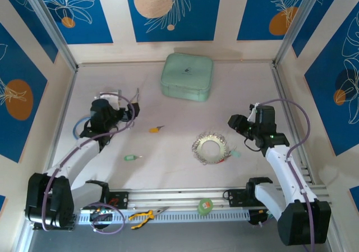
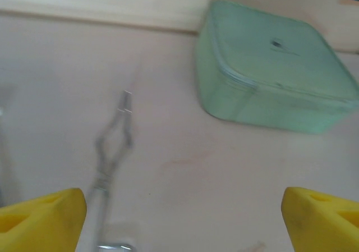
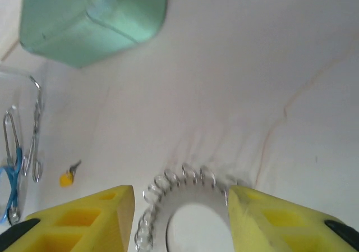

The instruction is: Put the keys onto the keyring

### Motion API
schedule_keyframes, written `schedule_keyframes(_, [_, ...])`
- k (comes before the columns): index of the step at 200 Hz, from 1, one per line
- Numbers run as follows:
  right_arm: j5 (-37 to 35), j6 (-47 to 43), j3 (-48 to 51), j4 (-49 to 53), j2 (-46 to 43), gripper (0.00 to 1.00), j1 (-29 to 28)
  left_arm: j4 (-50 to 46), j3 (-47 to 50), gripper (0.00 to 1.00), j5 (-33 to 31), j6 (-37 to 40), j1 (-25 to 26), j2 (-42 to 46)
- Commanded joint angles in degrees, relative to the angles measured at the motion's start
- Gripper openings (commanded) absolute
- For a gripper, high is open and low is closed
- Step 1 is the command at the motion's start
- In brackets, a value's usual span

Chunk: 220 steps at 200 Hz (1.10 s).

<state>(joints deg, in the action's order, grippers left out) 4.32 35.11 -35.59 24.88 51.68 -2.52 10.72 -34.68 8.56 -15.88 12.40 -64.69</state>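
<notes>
Top external view, quick look. Can see the keyring (image 1: 210, 147) lying flat on the tabletop (image 1: 168, 173). Yellow key (image 1: 155, 129) off to its left, green key (image 1: 130, 157) further left again. Maybe something red tucked at the keyring's near-right edge, too small to call.

Over on the right wrist: right pincer (image 3: 180, 198) half open and empty, yellow fingers (image 3: 84, 218) straddling the keyring's far arc without touching it. Left pincer (image 2: 182, 201) gaping, nothing in it, moving fast well left of the keyring past the yellow key.

Worries from here, just guessing:
- Could easily shove the keyring sideways when closing on those loose loops, or pinch a single loop and flip the whole thing.
- Could scrape right over those flat little keys, or nudge them further from the keyring instead of lifting.
- Might snag a key on the wrong loop while threading.
</notes>
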Motion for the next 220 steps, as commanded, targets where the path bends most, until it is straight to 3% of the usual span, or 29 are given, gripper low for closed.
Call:
schedule_keyframes(1, [3.0,0.4,-2.5,8.7,1.8,0.48,-1.9,-6.6,-0.8,0.88,2.9,-5.1,6.5,-0.7])
schedule_keyframes(27, [1.8,-1.7,-5.7,11.7,8.6,0.47,-5.1,-5.5,0.0,0.86,-1.4,-9.0,15.5,-3.6])
schedule_keyframes(64, [0.4,-8.8,-12.0,11.2,21.3,0.37,-7.9,-0.2,0.1,0.81,-3.7,-15.4,24.5,-9.5])
schedule_keyframes(78, [-3.2,-11.8,-15.6,13.0,27.5,0.33,-8.1,1.4,-0.1,0.79,-4.9,-17.4,27.5,-11.6])
schedule_keyframes(96, [-2.9,-15.0,-20.5,15.5,33.8,0.25,-8.0,1.9,-0.5,0.75,-6.2,-19.9,30.4,-13.6])
schedule_keyframes(134, [2.5,-19.9,-26.9,17.8,41.9,0.27,-8.6,4.7,1.0,0.70,-5.8,-25.1,35.3,-15.9])
schedule_keyframes(178, [4.6,-20.1,-31.9,17.7,45.4,0.31,-11.3,4.4,-0.5,0.62,-1.9,-31.1,38.9,-19.7])
schedule_keyframes(220, [4.4,-16.3,-28.9,12.4,39.8,0.31,-14.8,6.2,0.6,0.58,-2.0,-37.3,43.7,-20.4])
